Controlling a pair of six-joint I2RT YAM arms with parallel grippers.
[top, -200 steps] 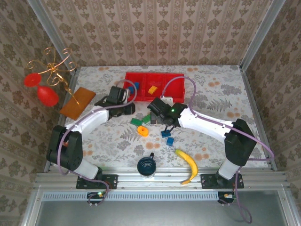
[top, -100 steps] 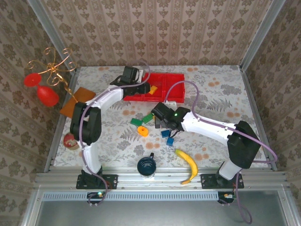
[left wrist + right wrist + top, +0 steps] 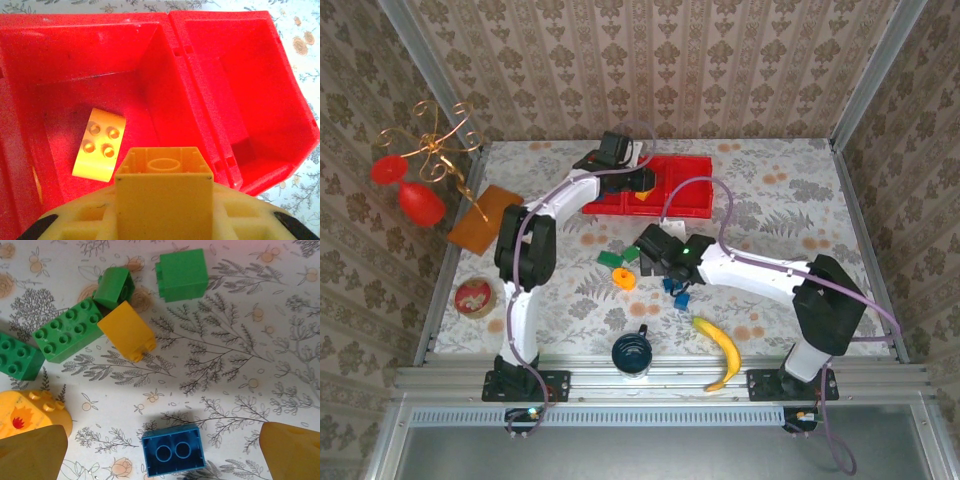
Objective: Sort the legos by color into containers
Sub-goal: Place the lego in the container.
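Floral surface (image 3: 770, 200) carries the red tray (image 3: 692, 196) at its 12 o'clock. My left gripper (image 3: 638, 181) is clamped on a yellow brick (image 3: 162, 192) above one compartment, where a curved yellow piece (image 3: 100, 145) lies. The neighbour at 3 o'clock looks bare. My right gripper (image 3: 672, 275) hangs spread over a blue brick (image 3: 172, 450). Green bricks (image 3: 67, 337) and another yellow one (image 3: 127, 330) lie loose, so I judge most of the sorting remains.

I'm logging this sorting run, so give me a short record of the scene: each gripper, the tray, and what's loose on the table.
left gripper: shut on a yellow brick, above the red tray
right gripper: open, above a blue brick on the table
tray contents: yellow arched brick below the held one; next compartment looks empty
loose nearby: green bricks, one yellow block
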